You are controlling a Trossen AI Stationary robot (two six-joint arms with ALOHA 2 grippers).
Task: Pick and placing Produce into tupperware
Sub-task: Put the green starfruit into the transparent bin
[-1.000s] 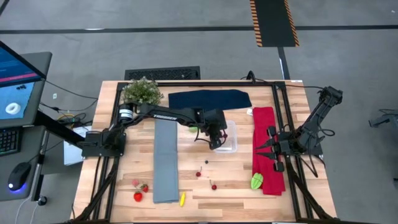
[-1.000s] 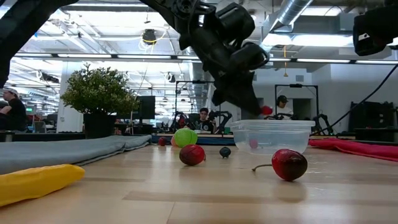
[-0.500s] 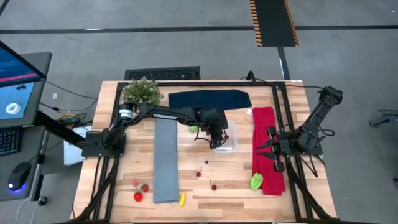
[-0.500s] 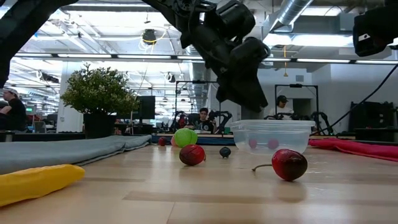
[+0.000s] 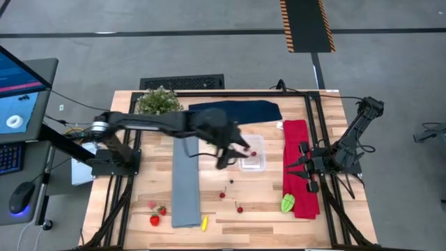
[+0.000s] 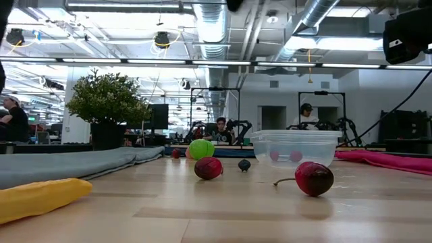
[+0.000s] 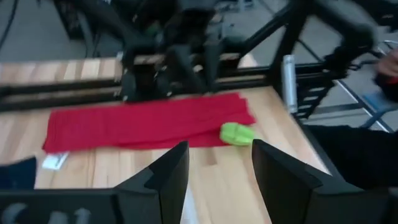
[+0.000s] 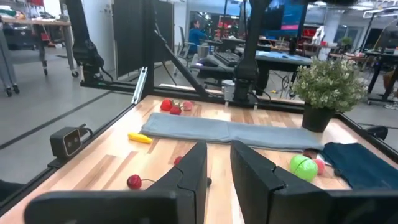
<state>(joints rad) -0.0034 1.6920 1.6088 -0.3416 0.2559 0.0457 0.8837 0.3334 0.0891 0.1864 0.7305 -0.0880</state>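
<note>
1. High view: the left gripper (image 5: 234,148) hangs at the 9 o'clock edge of the tupperware (image 5: 259,166).
   - The tub sits mid-table and has red produce inside.
   - Loose on the table are two cherries (image 5: 223,195) and one small dark piece at its 7 o'clock, and three strawberries (image 5: 155,220) and one yellow piece (image 5: 204,223) further out at 7 to 8 o'clock.
   - One lime piece (image 5: 288,203) lies on the red cloth (image 5: 298,143) at 4 o'clock.
   - The right gripper (image 5: 301,166) waits over that cloth.
   - Risk: this close, a careless swing of the arm could knock the light tub askew.

2. Low view: I count two red pieces in the tub.
   - In front of it are two red cherries and one small dark piece, and to the left of the tub is one green ball (image 6: 200,149).
   - Risk: round pieces are likely to roll if nudged.

3. Left wrist view: the jaws stand wide with nothing between them.
   - Risk: the lime piece lies on soft folds, so a grasp there might pinch the fabric too.

4. Right wrist view: the jaws are narrowly parted and hold nothing.
   - One grey cloth (image 8: 211,130) and one potted plant (image 8: 328,87) are in sight.
   - Risk: both arms working the centre could collide.
</note>
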